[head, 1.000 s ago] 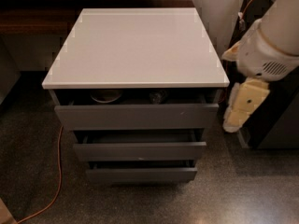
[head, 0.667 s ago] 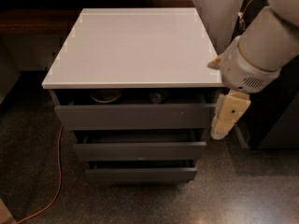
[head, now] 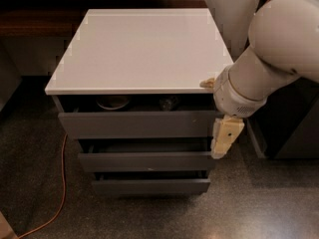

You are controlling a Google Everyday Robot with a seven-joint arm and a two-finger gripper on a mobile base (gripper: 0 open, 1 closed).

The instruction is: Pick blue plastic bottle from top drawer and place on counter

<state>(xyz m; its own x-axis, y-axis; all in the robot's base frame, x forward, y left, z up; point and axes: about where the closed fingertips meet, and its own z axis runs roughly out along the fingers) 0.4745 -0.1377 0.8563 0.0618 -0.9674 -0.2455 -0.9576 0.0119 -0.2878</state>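
The grey cabinet has a white-grey counter (head: 142,49) on top. The top drawer (head: 137,123) is pulled out a little, and its inside is dark. A small clear shiny thing (head: 169,102) lies in it right of the middle; it looks like the blue plastic bottle, mostly hidden under the counter's edge. My gripper (head: 224,137) hangs from the big white arm (head: 269,59) at the cabinet's front right corner. It is beside the right end of the top drawer's front, outside the drawer, with nothing seen in it.
A pale bowl-like thing (head: 113,102) sits in the top drawer's left half. Two narrower grey drawers (head: 147,161) below are also slightly open. An orange cable (head: 62,183) runs over the speckled floor at left. A dark wooden surface (head: 35,21) is at back left, and a dark cabinet (head: 294,128) at right.
The arm has swung left and down toward the cabinet's front right corner. The gripper now hangs lower, next to the drawer fronts. The drawers and their contents have not moved.
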